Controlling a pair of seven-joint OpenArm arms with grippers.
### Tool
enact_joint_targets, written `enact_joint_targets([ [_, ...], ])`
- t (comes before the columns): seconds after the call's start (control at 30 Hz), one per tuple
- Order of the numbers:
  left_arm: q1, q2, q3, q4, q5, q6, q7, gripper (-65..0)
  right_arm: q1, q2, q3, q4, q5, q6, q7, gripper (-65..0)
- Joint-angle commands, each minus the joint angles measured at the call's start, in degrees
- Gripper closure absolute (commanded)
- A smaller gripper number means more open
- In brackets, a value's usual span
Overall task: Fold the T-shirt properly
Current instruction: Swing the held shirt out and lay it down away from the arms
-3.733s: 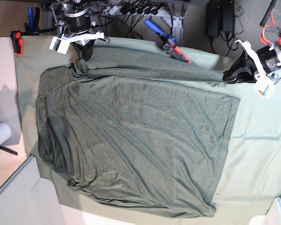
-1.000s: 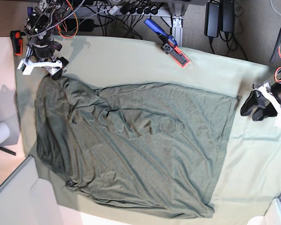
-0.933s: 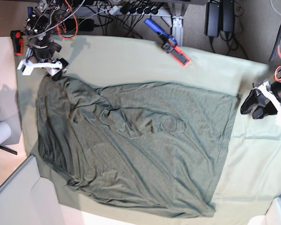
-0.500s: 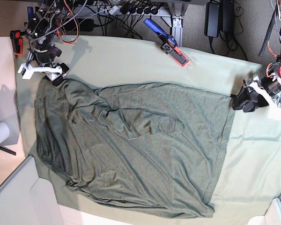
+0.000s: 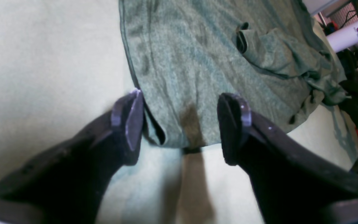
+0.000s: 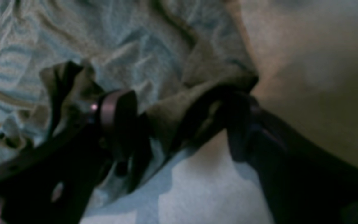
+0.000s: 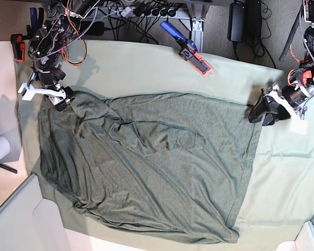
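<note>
Wrist views only: left gripper [image 5: 179,124] spread astride T-shirt [image 5: 197,71] corner, right gripper [image 6: 179,124] likewise.

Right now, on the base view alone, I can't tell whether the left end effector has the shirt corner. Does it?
Observer: No. The left end effector is open; the shirt corner lies between its jaws, unpinched.
Operator: And the right one?
Observer: The right end effector is open too, with a bunched fold of shirt between its jaws.
Operator: What's below the left corner's hem?
Observer: Bare pale cloth, with the end effector's shadow across it.
</note>
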Motion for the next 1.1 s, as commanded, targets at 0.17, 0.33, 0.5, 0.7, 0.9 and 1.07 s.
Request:
enact_joint_targets([
  [0.17, -0.1, -0.3, 0.2, -1.5, 2.4, 0.7, 1.7, -22.4, 0.5, 0.6, 0.2, 0.3, 0.3, 0.0, -0.6, -16.7],
  [0.33, 0.0, -0.3, 0.2, -1.4, 2.1, -1.2, 3.9, -9.3, 0.5, 0.6, 0.2, 0.3, 0.3, 0.0, -0.6, 0.0],
  [0.5, 0.8, -0.3, 0.2, -1.4, -2.3, -4.6, 5.0, 0.0, 0.5, 0.6, 0.2, 0.4, 0.3, 2.4, -0.9, 0.0],
  [0.7, 1.0, -1.4, 0.2, 3.9, -4.2, -4.6, 6.3, 0.0, 0.2, 1.0, 0.2, 1.2, 0.5, 2.6, -2.2, 0.0],
  [0.9, 1.5, -3.2, 0.2, 14.1, -5.8, -4.6, 8.6, 0.0, -1.7, 1.0, 0.2, 4.9, 1.2, 2.6, -2.7, 0.0],
  [1.07, 1.4, -3.7, 0.2, 16.9, -5.2, -4.6, 8.5, 0.0, -1.7, 1.0, 0.2, 6.5, 1.4, 2.6, -4.8, 0.0],
])
